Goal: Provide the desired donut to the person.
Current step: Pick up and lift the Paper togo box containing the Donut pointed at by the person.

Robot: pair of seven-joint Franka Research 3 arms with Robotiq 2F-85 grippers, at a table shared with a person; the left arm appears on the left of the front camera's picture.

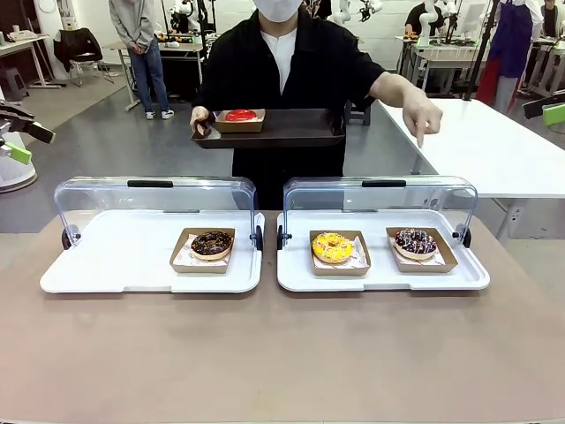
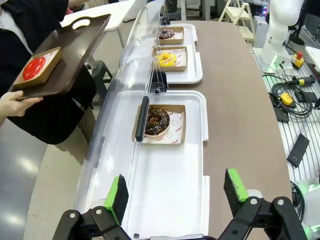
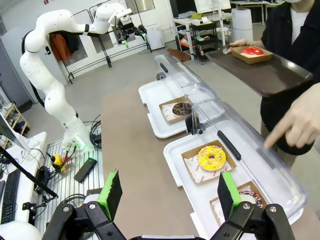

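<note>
My left jaws and right jaws are spread, empty. My right finger (image 3: 227, 192) half hides the sprinkle donut (image 3: 255, 192).

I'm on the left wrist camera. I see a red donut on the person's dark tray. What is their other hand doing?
Observer: The person's free hand is pointing one finger down towards the right display tray.
Operator: Ooh! The yellow one or the sprinkly one?
Observer: In the front view the finger lines up with the sprinkled chocolate donut, not the yellow donut.
</note>
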